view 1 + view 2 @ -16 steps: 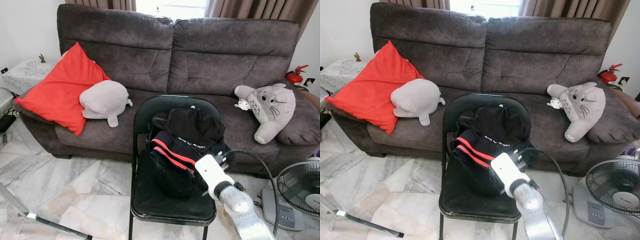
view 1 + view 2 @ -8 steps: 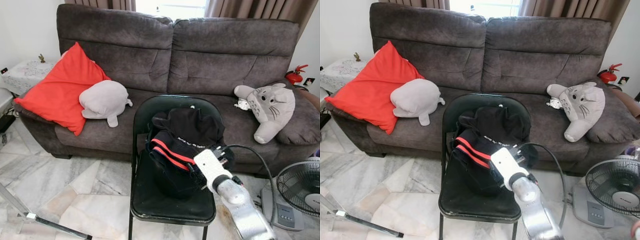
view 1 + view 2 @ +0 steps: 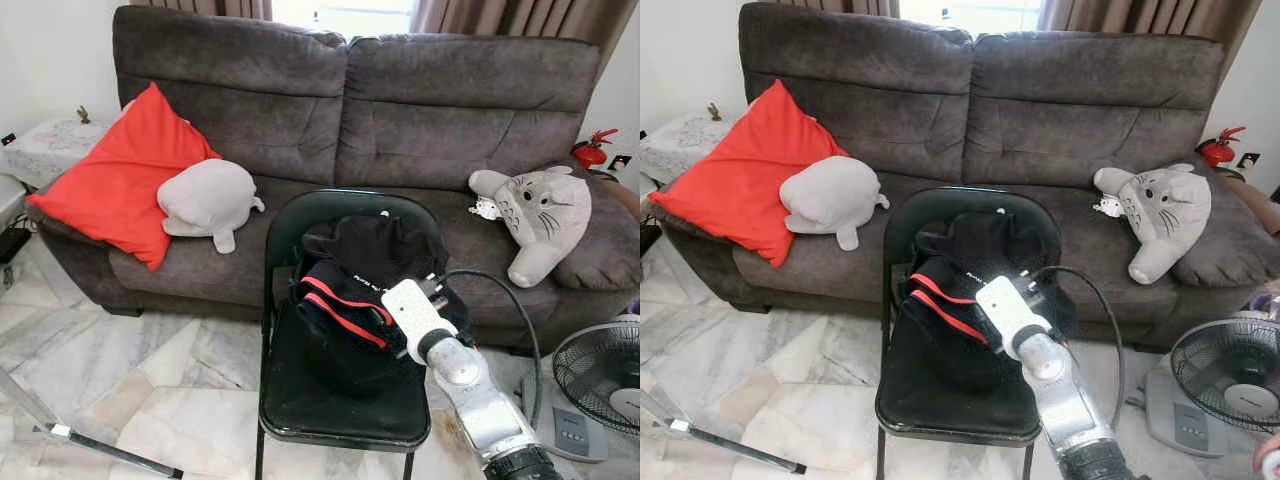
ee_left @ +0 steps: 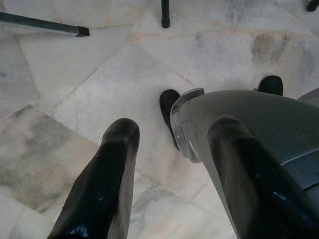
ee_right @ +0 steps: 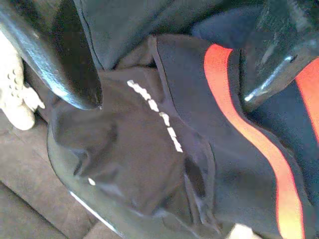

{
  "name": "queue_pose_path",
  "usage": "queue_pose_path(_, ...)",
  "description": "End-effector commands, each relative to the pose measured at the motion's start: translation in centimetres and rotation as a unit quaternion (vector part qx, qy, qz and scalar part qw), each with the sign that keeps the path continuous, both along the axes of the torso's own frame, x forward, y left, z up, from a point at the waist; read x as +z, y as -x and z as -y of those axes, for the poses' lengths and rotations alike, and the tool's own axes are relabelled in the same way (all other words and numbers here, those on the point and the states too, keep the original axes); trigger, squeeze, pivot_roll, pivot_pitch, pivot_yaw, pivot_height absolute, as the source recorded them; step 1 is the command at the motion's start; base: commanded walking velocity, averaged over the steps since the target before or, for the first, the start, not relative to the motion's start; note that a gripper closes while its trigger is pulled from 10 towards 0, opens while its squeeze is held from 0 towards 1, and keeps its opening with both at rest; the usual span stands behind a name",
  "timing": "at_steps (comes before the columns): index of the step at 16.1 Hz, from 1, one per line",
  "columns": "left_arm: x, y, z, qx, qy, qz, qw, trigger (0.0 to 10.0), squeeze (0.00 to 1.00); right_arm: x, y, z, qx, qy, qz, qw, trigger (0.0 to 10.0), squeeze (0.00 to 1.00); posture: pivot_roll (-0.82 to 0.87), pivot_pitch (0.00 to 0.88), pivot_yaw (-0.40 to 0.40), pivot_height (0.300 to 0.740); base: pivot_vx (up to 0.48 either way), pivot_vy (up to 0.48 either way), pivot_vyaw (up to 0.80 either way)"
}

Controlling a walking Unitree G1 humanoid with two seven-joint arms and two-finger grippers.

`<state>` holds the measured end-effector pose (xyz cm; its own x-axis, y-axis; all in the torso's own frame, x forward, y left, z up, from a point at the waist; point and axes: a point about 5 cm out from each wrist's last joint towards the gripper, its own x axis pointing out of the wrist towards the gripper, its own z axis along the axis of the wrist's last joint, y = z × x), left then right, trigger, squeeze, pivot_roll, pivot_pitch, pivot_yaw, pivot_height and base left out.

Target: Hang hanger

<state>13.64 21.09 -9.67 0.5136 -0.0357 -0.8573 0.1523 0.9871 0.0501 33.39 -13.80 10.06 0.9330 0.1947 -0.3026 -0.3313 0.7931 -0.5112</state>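
A home living room: grey sofa (image 3: 350,120); cushion (image 3: 125,180); plush toys (image 3: 540,215).

The black garment (image 3: 365,290) heaped on the chair (image 3: 300,215) hides any hanger beneath.

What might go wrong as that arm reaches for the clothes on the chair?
1. The black garment with red stripes lies bunched, so the open right hand may pinch only loose fabric.
2. Pulling could drag the heap off the black folding chair.
3. The arm's cable loops beside the chair back and may snag.
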Motion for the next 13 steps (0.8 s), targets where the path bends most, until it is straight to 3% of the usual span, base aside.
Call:
queue_pose_path(1, -0.4, 0.8, 0.6, -0.002, 0.012, -0.020, 1.000, 10.0, 0.00, 0.2, -0.3, 0.4, -0.013, -0.001, 0.007, 1.000, 10.0, 0.00, 0.07, 0.033, -0.029, 0.740, 0.000, 0.000, 0.00)
queue_pose_path(5, -0.4, 0.8, 0.6, -0.002, 0.011, -0.020, 1.000, 10.0, 0.00, -0.2, -0.6, 1.6, -0.076, -0.008, 0.006, 0.997, 10.0, 0.00, 0.07, 0.034, -0.029, 0.740, 0.000, 0.000, 0.00)
queue_pose_path(11, -0.4, 0.8, 0.6, -0.004, 0.013, -0.021, 1.000, 10.0, 0.00, 0.9, -1.3, 2.4, -0.149, -0.052, 0.059, 0.986, 10.0, 0.00, 0.08, 0.028, -0.027, 0.740, 0.000, 0.000, 0.00)
queue_pose_path(12, -0.4, 0.8, 0.6, -0.004, 0.014, -0.022, 1.000, 10.0, 0.00, 0.5, -1.3, 2.6, -0.172, -0.060, 0.043, 0.982, 10.0, 0.00, 0.08, 0.027, -0.026, 0.740, 0.000, 0.000, 0.00)
queue_pose_path(13, -0.4, 0.8, 0.7, -0.005, 0.014, -0.022, 1.000, 10.0, 0.00, -0.2, -1.3, 2.4, -0.181, -0.099, 0.018, 0.978, 10.0, 0.00, 0.08, 0.027, -0.026, 0.740, 0.000, 0.000, 0.00)
